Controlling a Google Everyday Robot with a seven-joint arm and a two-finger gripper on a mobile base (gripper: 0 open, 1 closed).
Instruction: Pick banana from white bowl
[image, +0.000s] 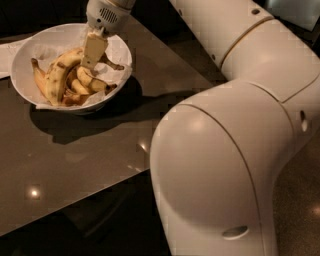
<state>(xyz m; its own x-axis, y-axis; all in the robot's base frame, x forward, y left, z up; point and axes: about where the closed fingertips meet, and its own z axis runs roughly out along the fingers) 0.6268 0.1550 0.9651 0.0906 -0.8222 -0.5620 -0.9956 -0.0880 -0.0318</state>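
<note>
gripper sits just over the white bowl at far left of the dark table, right at the spotted banana bunch lying inside, can't tell how open it is or whether it holds anything.

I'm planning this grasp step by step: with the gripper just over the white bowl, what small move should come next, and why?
Depends on the grip: if the gripper already has a banana, probably a small lift; if not, a small adjustment to close on one. Its tip sits just over the white bowl, right at the top of the overlapping pile, but I can't tell how open it is or whether it holds anything, so checking that first and keeping the move small seems wise.
</note>
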